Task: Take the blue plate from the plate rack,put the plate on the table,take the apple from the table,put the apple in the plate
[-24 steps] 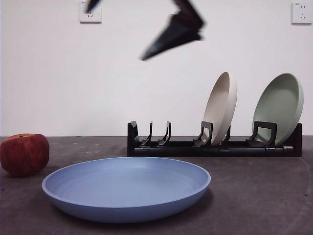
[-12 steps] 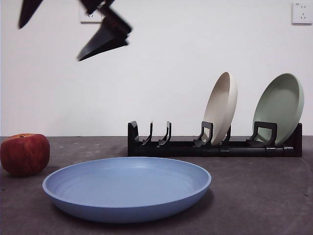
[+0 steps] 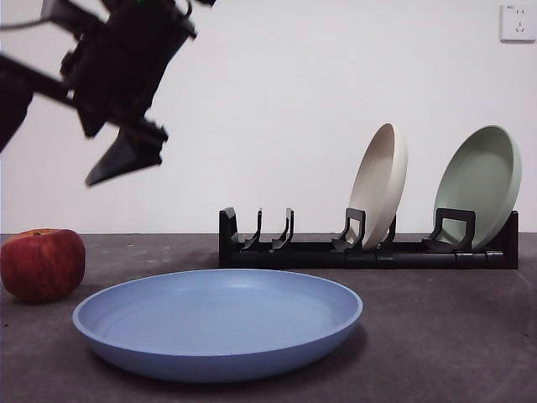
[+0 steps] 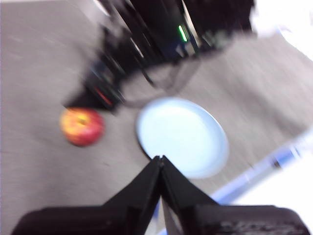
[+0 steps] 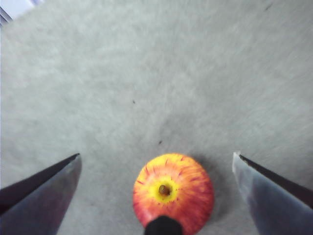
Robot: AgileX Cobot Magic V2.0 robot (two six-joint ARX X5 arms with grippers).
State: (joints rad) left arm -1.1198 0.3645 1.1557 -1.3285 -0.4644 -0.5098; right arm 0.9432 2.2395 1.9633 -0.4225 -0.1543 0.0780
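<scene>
Blue plate flat on table, in front of rack; cream plate and green plate upright in rack slots. Apple on table just beside blue plate, not touching. My right claw above apple, jaws wide apart, nothing held. My left claw high up, jaws together, empty; view blurred.

The right hand is swinging across from the middle of the front view over to the far left and dropping lower, so it's now hanging wide open right above the apple, looking way bigger and darker.
</scene>
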